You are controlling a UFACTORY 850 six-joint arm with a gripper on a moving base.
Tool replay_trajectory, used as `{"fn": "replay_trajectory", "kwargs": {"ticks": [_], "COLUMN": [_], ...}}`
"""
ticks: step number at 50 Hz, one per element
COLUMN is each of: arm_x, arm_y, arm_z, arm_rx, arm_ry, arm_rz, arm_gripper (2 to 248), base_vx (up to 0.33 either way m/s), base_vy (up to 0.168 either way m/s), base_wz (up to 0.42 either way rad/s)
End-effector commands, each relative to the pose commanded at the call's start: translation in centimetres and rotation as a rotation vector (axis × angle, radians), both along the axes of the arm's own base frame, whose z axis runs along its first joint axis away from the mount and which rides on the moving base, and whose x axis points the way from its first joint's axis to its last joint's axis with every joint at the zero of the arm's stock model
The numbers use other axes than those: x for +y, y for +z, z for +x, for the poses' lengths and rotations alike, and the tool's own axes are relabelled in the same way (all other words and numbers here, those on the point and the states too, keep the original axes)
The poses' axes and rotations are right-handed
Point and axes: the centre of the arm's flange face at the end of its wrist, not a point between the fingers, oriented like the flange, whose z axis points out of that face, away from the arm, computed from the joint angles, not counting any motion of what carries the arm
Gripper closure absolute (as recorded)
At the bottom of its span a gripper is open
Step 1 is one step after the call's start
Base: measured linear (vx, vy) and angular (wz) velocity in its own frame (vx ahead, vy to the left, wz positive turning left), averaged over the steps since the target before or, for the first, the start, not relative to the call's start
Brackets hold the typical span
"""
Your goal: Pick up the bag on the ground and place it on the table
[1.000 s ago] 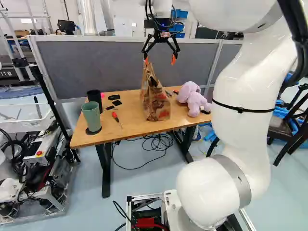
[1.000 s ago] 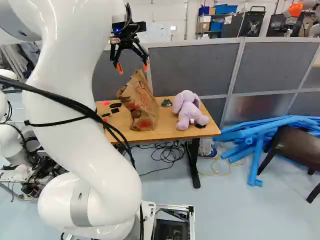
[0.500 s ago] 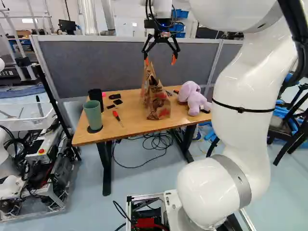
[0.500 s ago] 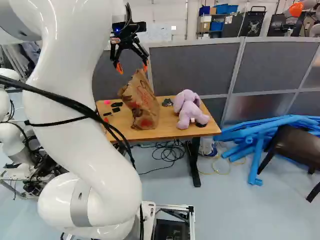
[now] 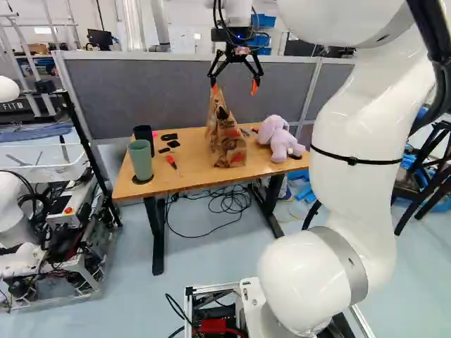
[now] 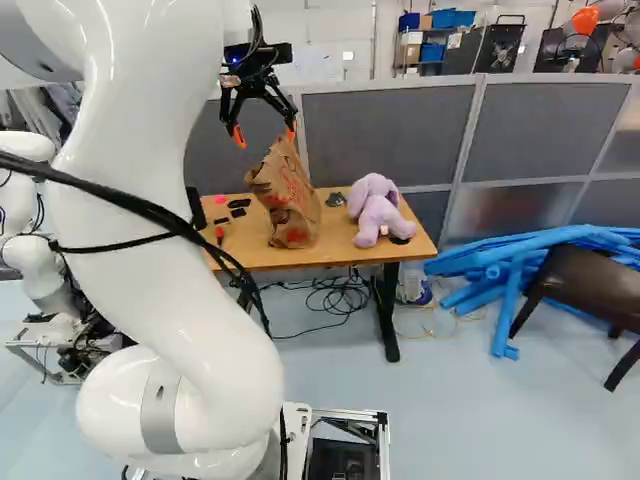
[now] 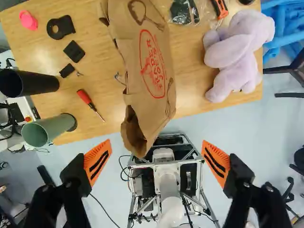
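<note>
No words readable w/ certainty. Paper bag [image 7: 135, 85]: red lettering [image 7: 153, 66] inside a red oval, on the side facing up in the wrist view, too unclear to give exact txt; small red print also shows on it in the R base view. Dark panel [image 5: 28, 106], far L of the L base view: pale lettering [image 5: 13, 106], approx. one short line, letters uncertain.

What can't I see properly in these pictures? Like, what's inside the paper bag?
- Inside the paper bag: its own sides and folds hide it in all views.
- Green cup: hidden behind the white arm in the right base view.
- Brown chair: cut off by the right base view's edge.
- Tiny thing near the red screwdriver: too small to name in the wrist view.
</note>
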Motion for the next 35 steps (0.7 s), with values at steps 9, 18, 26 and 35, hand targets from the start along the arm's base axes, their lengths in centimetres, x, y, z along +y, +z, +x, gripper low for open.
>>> {"fn": "replay_trajectory", "kwargs": {"ticks": [9,18,26,35], "arm_x": [0.00,0.00,0.00,0.00], "arm_y": [0.00,0.00,0.00,0.00], "arm_z": [0.00,0.00,0.00,0.00], "arm_rx": [0.000,0.000,0.000,0.000], "arm_ry": [0.000,0.000,0.000,0.000], "arm_rz": [0.000,0.000,0.000,0.000], "arm_gripper": [3,3,3,3], "base_vx": [-0.125,-0.126,-0.126,-0.124], "base_vy": [-0.003,-0.001,-0.001,-0.002], "base_wz": [0.006,0.008,0.005,0.006]}}
